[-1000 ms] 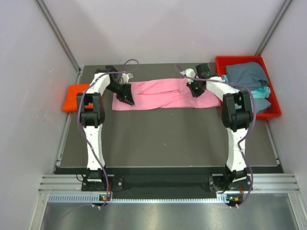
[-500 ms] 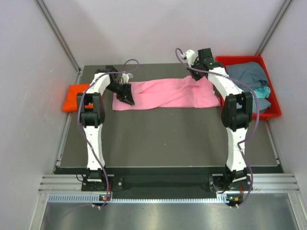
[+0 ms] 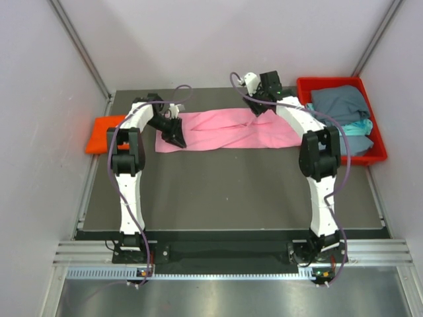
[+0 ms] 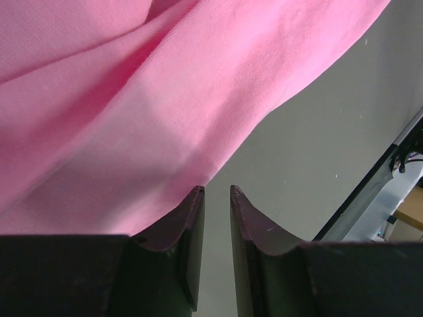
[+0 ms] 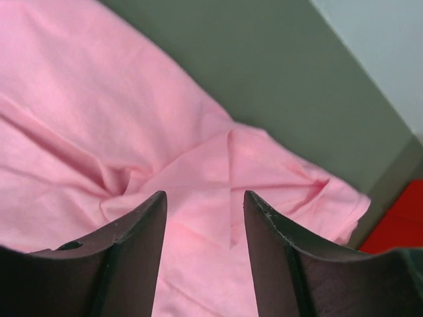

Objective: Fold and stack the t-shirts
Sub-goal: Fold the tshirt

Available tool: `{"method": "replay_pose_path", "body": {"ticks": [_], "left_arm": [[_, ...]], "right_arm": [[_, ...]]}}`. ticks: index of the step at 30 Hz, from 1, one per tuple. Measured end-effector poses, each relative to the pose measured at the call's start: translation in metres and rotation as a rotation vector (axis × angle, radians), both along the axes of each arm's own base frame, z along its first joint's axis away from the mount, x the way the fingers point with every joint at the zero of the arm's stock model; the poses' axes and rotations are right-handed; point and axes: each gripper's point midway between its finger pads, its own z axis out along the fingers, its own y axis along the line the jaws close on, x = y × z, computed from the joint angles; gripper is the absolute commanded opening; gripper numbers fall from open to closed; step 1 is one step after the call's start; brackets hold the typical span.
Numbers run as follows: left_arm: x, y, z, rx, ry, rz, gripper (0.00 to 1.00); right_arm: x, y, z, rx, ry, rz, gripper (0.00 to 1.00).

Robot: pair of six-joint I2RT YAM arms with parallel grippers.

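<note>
The light pink t-shirt (image 3: 231, 131) lies flat as a long, wrinkled band across the far part of the dark table (image 3: 225, 198).

The left gripper (image 3: 177, 137) sits low at the shirt's left end, by its near corner. In the left wrist view its jaws stand narrow, a thin slit with bare table showing through it and no cloth inside. The shirt's edge runs just past the tips. Whether it touches the left tip I cannot tell.

The right gripper (image 3: 256, 109) is over the shirt's far edge, right of the middle. Its jaws stand moderately wide with nothing between them. Straight beyond its tips the cloth is bunched into a knot of creases, with one raised fold running away from the gripper. Whether the tips rest on the cloth cannot be told.

On the outer side of the left gripper, a bright orange t-shirt (image 3: 102, 134) lies at the table's left edge, apart from the pink one.

On the outer side of the right gripper, a red plastic tray (image 3: 330, 81) stands at the far right corner of the table, and the pink shirt's right end lies near its left wall. The tray holds a grey-blue t-shirt (image 3: 340, 102) toward its far end. A teal t-shirt (image 3: 360, 127) shows on the near side of that one.
</note>
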Motion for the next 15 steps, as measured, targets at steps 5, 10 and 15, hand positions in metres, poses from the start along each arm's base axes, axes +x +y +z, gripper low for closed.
{"method": "replay_pose_path", "body": {"ticks": [5, 10, 15], "left_arm": [[0.0, 0.0, 0.0, -0.001, -0.001, 0.0, 0.27], [0.0, 0.0, 0.0, -0.001, -0.002, 0.0, 0.26], [0.0, 0.0, 0.0, -0.001, -0.001, 0.0, 0.26]], "right_arm": [[-0.021, -0.019, -0.003, -0.027, 0.036, -0.03, 0.49], [-0.034, -0.036, 0.003, 0.006, 0.058, -0.065, 0.45], [-0.03, -0.035, -0.003, 0.093, 0.105, -0.068, 0.35]]}}
